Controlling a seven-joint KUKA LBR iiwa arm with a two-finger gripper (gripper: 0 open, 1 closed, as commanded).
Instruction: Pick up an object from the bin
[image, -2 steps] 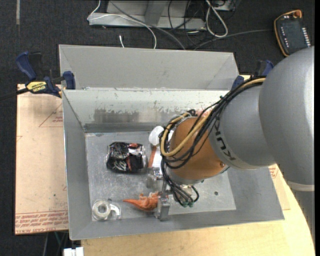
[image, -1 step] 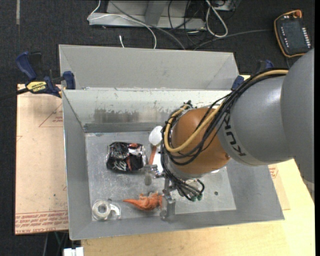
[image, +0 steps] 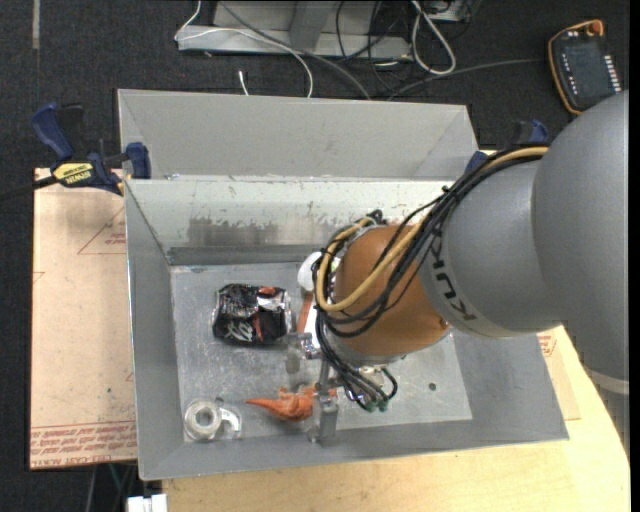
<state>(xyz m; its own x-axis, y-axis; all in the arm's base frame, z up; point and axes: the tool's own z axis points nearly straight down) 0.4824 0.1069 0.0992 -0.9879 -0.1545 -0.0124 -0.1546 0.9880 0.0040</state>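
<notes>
- Orange pointed piece (image: 280, 405), carrot-like, lying flat on the bin (image: 200, 370) floor close to the near wall, thin tip toward the left.
- Looks light, stiff and probably smooth plastic; likely to skid or twist if pinched at the tip, so best taken across the thicker right end.
- Gripper (image: 312, 400) low at that thicker end, touching it or just beside it; apart or together, cannot tell from this angle.
- Small clear tape roll (image: 205, 420) in the near left corner, well apart from the orange piece.
- Farther back, black crumpled bundle (image: 248, 315) with red and white bits, soft-looking, left of the middle.
</notes>
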